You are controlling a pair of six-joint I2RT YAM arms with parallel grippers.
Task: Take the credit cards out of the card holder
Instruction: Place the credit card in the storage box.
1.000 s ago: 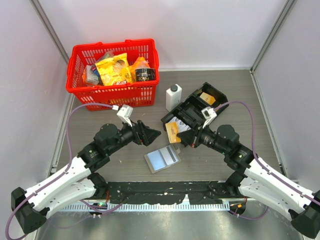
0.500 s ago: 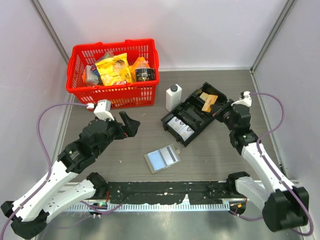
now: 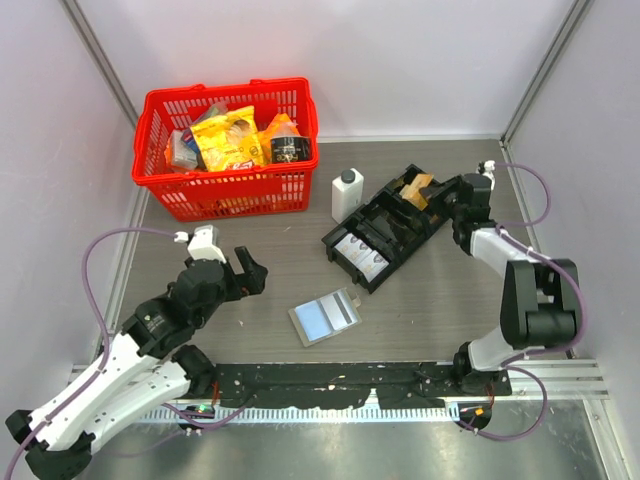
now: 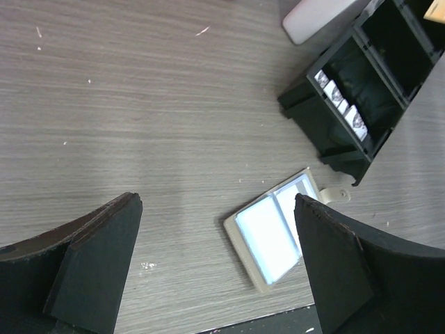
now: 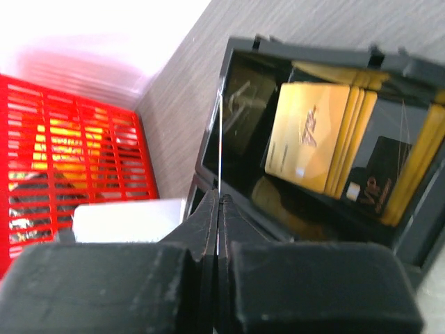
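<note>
Card holder [image 3: 325, 317] lies open on the table [image 3: 450, 300], near centre, pale blue panel up, apart from both arms. Left gripper [image 3: 250, 272], jaws spread wide, hangs to its left. Right gripper [image 5: 219, 209], jaws pressed together, sits far right, facing gold cards [image 5: 309, 136] in the black tray [image 3: 395, 225].

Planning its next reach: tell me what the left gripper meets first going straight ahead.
Probably bare table: the open left gripper points down at wood, with the card holder lying off to the side near one finger. Depth is unclear.
</note>
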